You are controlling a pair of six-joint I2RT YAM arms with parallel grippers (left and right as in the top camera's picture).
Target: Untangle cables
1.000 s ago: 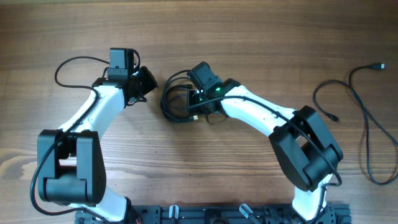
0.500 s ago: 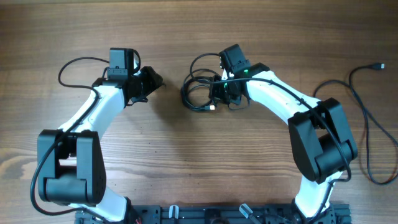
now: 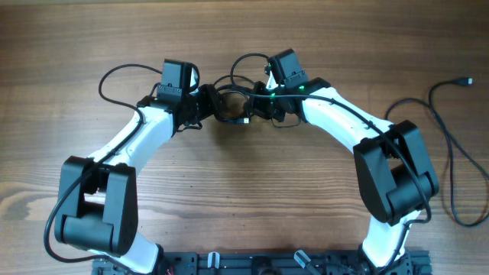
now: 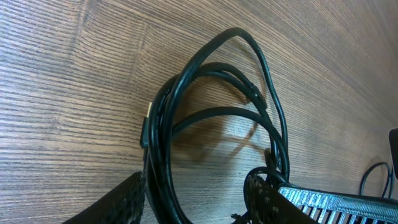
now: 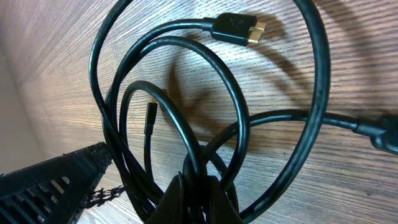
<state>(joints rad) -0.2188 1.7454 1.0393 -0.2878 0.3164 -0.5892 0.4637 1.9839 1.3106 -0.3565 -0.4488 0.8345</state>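
Cables sit bunched right between the two tools in the overhead view, left gripper on one side, right gripper on the other. A separate cable lies well apart, out past the right arm. Left wrist: jaws stand apart, straddling the coil's strands. Right wrist: fingers pinched tight on several loops, gold-tipped plug just ahead.

My cables are all plain black, and one plug in there has a shiny gold tip. The table is warm brown wood with streaky darker grain. My fingers are black too, arms white with black joints, tiny green light just right of the cables.
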